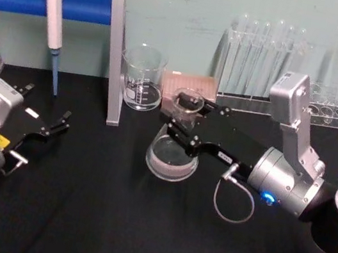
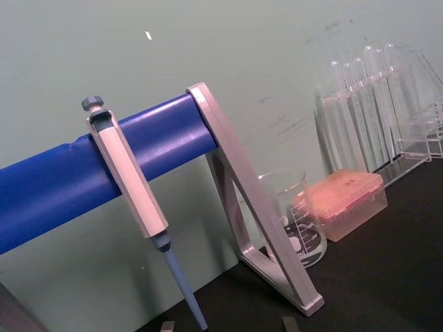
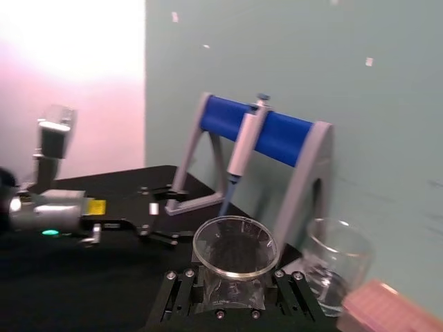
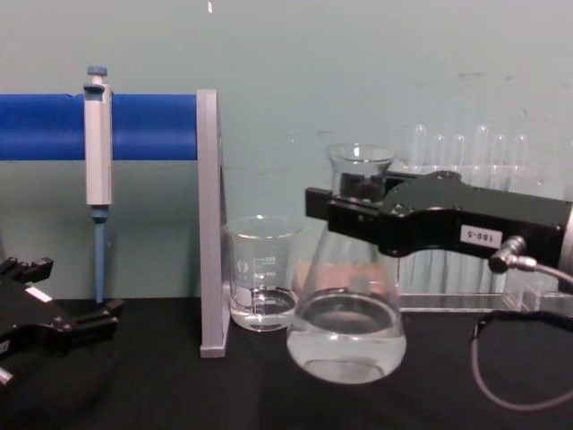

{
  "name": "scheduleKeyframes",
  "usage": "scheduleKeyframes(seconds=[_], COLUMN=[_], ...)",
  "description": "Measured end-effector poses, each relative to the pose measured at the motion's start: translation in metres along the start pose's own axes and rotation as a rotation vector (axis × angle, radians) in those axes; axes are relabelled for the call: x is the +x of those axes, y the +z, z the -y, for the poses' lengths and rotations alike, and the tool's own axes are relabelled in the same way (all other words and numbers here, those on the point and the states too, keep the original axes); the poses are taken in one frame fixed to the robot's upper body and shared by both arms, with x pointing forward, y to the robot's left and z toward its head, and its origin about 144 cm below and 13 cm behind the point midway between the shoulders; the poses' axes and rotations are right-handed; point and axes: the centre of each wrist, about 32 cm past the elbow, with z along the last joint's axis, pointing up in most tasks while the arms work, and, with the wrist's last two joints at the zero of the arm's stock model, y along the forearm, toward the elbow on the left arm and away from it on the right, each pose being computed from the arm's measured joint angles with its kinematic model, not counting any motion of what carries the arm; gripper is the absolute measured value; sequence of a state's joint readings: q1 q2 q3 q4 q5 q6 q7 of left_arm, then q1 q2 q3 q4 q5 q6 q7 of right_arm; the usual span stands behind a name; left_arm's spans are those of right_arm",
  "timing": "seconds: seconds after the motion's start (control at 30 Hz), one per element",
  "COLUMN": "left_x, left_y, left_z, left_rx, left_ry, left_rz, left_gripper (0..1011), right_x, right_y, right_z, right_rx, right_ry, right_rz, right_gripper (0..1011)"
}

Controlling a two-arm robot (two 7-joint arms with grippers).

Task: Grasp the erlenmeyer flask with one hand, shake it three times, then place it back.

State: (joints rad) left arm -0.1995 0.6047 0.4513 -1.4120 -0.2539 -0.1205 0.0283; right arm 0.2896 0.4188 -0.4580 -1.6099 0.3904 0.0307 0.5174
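The erlenmeyer flask (image 1: 171, 158) is held upright above the middle of the black table, with clear liquid in its wide base (image 4: 345, 345). My right gripper (image 1: 186, 111) reaches in from the right and is shut on the flask's neck just below the flared rim (image 3: 234, 243). In the chest view its black jaws (image 4: 358, 208) cross in front of the neck. My left gripper (image 1: 59, 123) rests open at the table's left side, well away from the flask.
A glass beaker (image 1: 142, 78) stands just behind and to the left of the flask. A pink tip box (image 1: 192, 85) and a test tube rack (image 1: 277, 60) sit behind. A blue-bar stand (image 1: 113, 52) holding a pipette (image 1: 54, 16) is at the back left.
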Motion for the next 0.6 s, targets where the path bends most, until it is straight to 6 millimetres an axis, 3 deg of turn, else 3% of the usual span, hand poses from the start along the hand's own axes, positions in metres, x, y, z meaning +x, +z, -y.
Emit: scheduleKeyframes(seconds=[0.6], left_x=[0.0], left_y=[0.0], left_z=[0.0], left_rx=[0.0], left_ry=[0.0], left_rz=[0.0], left_gripper=[1001], right_x=[-0.014], right_y=[-0.001], right_z=[0.002], right_rx=[0.015], right_ry=[0.22], right_rz=[0.028], right_gripper=[456])
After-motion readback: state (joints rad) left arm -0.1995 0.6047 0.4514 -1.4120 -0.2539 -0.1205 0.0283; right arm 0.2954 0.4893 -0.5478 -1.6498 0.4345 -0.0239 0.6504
